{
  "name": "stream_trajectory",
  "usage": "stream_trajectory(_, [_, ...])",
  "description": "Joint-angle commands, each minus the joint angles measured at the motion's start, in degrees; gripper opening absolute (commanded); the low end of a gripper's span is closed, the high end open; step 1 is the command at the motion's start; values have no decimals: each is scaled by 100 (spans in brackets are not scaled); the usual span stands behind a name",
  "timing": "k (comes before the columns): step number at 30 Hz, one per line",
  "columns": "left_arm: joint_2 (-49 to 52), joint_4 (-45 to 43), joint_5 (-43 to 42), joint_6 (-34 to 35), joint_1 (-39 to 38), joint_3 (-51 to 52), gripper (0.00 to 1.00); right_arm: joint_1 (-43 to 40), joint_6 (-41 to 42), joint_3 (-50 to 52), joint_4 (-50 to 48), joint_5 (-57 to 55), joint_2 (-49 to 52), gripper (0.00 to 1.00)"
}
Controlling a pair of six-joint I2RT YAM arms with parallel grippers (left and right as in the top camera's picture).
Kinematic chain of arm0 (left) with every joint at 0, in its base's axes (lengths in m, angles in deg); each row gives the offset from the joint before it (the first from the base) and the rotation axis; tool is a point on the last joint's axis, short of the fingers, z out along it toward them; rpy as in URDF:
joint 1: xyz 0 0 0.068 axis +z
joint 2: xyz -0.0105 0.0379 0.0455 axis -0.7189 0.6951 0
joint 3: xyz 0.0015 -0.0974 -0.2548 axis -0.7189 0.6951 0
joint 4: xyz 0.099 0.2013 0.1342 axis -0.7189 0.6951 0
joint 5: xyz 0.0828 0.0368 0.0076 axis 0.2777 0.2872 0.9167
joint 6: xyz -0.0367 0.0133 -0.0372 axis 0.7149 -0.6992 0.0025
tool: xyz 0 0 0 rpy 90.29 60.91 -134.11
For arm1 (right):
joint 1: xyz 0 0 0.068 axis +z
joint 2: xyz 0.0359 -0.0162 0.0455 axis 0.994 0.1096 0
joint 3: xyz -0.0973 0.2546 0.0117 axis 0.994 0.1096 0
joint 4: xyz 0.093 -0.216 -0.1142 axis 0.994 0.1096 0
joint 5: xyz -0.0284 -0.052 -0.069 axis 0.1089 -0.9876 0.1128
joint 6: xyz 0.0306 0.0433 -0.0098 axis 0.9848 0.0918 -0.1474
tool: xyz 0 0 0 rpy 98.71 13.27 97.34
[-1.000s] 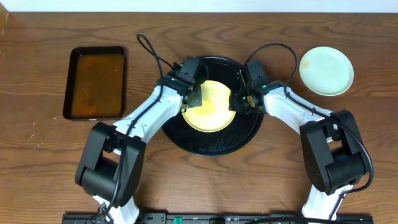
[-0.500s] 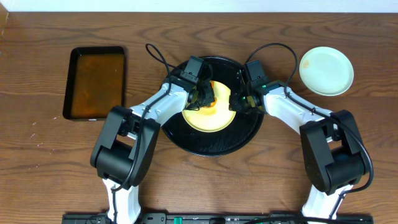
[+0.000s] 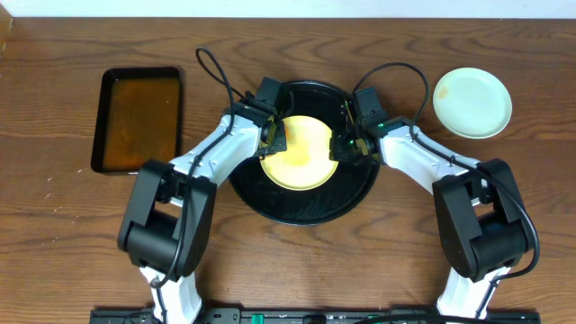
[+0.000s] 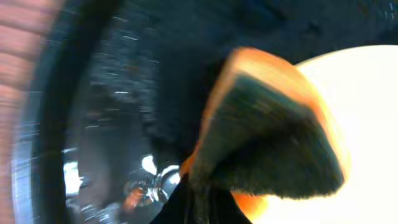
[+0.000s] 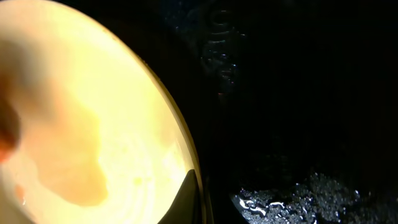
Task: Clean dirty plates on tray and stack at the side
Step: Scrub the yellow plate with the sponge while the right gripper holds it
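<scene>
Overhead: even, sharp, soft shadows. Left wrist — heavy motion blur over the sponge (image 4: 267,124) and tray (image 4: 124,93). Right wrist — yellow plate (image 5: 81,112) overexposed, surroundings dark with wet glints.

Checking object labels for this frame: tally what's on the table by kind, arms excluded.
Plates: 2 (yellow plate on the round black tray, pale plate off to the side)
Trays: 2 (round black tray, rectangular tray of brown liquid)
Sponges: 1 (sponge in the left gripper)
Total: 5
</scene>
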Motion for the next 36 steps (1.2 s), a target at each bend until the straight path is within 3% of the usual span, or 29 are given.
stream_trajectory(1, [-546,46,1165,-199,216,116,7,-81,98,22,94,-605,203,1])
stream_trajectory(3, [-710,-22,782,-131,190,116,7,-81,98,22,94,-603,203,1])
stream_trajectory(6, [-772,-319,-739,153,140,120,8,-81,98,22,94,-605,203,1])
stream_trajectory(9, [-627,-494,-1475,496,57,133,7,-81,101,22,94,-605,203,1])
stream_trajectory(13, [-205,-557,-1897,754,-214,146,8,-81,98,22,92,-605,203,1])
stream_trajectory(20, [402,-260,-1880,750,-496,146,8,-81,98,22,98,-605,203,1])
stream_trajectory(22, [435,-24,-1650,745,-474,146,8,-81,98,22,98,-610,203,1])
stream_trajectory(33, [409,1425,1707,546,-122,61,8,-66,98,22,96,-645,203,1])
stream_trajectory(36, [273,1561,2223,463,-114,-94,7,-66,98,22,96,-645,203,1])
